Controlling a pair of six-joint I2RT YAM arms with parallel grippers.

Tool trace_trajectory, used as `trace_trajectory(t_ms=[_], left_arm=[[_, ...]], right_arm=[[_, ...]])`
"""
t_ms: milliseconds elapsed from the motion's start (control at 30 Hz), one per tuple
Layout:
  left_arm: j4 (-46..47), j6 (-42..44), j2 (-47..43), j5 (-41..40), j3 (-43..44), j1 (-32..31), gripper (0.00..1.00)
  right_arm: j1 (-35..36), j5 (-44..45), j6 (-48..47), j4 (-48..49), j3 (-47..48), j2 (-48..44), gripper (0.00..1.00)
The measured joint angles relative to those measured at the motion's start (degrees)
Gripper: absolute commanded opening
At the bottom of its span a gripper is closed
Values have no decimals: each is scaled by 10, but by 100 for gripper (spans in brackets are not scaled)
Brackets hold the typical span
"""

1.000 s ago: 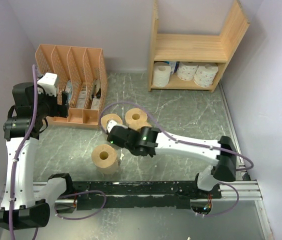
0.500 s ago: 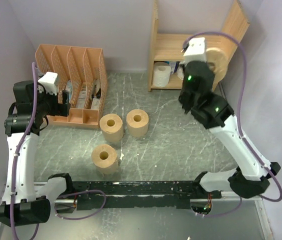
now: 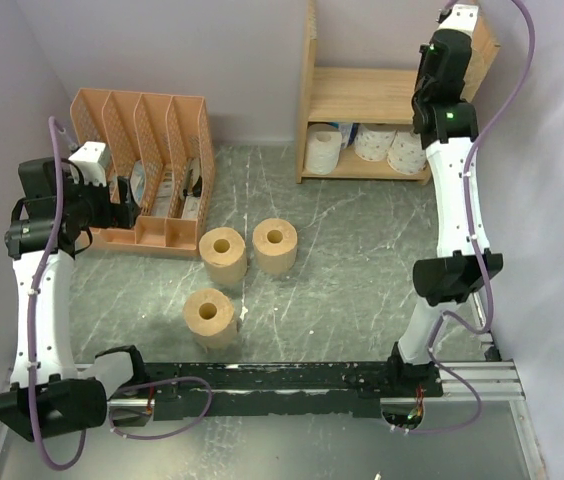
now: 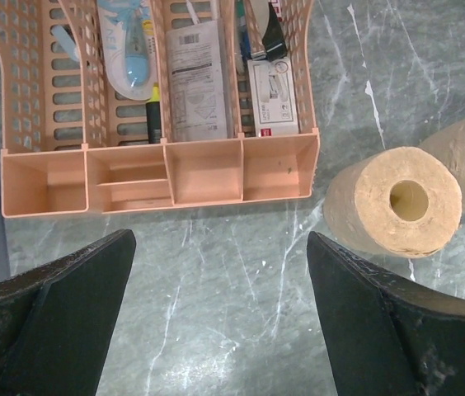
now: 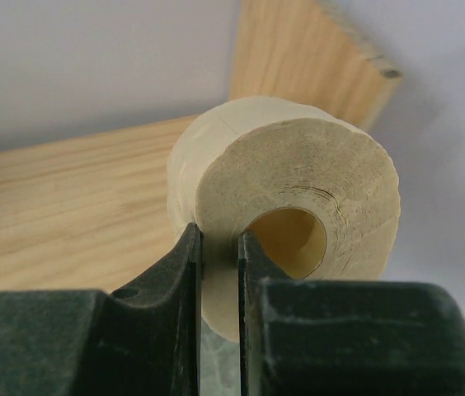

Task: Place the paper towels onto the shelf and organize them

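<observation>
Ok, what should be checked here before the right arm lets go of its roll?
1. Grip: the right gripper pinches the tan roll by its wall, one finger inside the core: ok.
2. Landing spot: the top tier of the shelf shows bare wood: ok.
3. Roll resting on that tier: cannot tell.
4. Left gripper open, empty, by the orange file organizer, away from the shelf: ok.
5. All rolls shelved: not ok; three tan rolls stand on the table, three white rolls on the lower tier.
</observation>
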Motion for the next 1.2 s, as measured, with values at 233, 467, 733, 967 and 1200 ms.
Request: trace_trajectory(t_ms=[233, 467, 733, 967, 1200], left_arm=[[0, -3, 13, 28, 0, 10, 97], [-1, -4, 14, 38, 3, 11, 96], [0, -8, 17, 37, 8, 13, 96], [0, -8, 20, 38, 8, 22, 95], [0, -12, 28, 44, 8, 33, 95]], right_arm=[[-44, -138, 64, -15, 46, 55, 0], [-95, -186, 111, -14, 63, 91, 0], [-94, -181, 120, -13, 63, 124, 18], [-94, -183, 122, 10, 63, 125, 49], [-94, -188, 117, 52, 63, 125, 65]])
